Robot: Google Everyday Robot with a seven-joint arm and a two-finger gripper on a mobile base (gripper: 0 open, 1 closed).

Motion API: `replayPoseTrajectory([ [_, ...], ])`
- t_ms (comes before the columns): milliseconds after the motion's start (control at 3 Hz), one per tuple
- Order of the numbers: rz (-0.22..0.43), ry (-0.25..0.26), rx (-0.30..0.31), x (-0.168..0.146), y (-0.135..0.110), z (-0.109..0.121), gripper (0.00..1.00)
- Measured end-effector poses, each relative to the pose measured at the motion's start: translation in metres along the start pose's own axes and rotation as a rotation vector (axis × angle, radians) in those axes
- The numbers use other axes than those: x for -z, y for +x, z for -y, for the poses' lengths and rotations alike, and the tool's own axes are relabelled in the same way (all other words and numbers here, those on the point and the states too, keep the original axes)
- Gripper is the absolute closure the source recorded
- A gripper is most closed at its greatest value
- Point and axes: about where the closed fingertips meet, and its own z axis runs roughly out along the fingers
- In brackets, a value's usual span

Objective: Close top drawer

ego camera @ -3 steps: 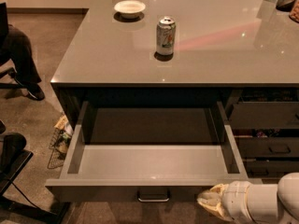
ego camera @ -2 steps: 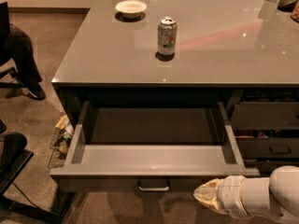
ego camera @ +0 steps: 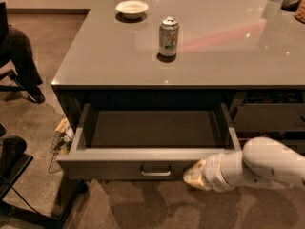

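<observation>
The top drawer (ego camera: 152,128) is pulled partly out from under the grey tabletop, showing its pale grey inside with nothing in it. Its dark grey front panel (ego camera: 119,168) carries a small metal handle (ego camera: 156,171) near the middle. My gripper (ego camera: 190,177) comes in from the right on a white arm. Its tip lies against the right part of the front panel, just right of the handle.
A drink can (ego camera: 168,36) and a white bowl (ego camera: 132,7) stand on the tabletop (ego camera: 214,56). Darker drawers (ego camera: 271,118) sit to the right. A wire basket (ego camera: 59,144) and a chair base (ego camera: 14,161) lie on the floor at left.
The drawer has slid inward, so less of its inside shows. My gripper has moved left and forward along with the front panel.
</observation>
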Motion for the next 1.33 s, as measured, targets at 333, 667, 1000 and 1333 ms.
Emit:
replayPoseTrajectory([
  [333,0.006,0.006,0.037,-0.012,-0.020,0.047,1.00],
  [667,-0.001,0.005,0.037,-0.016,-0.018,0.057,1.00],
  [1000,-0.029,-0.018,0.050,-0.030,-0.010,0.093,1.00],
  [1333,-0.045,-0.002,0.060,-0.027,-0.016,0.131,1.00],
])
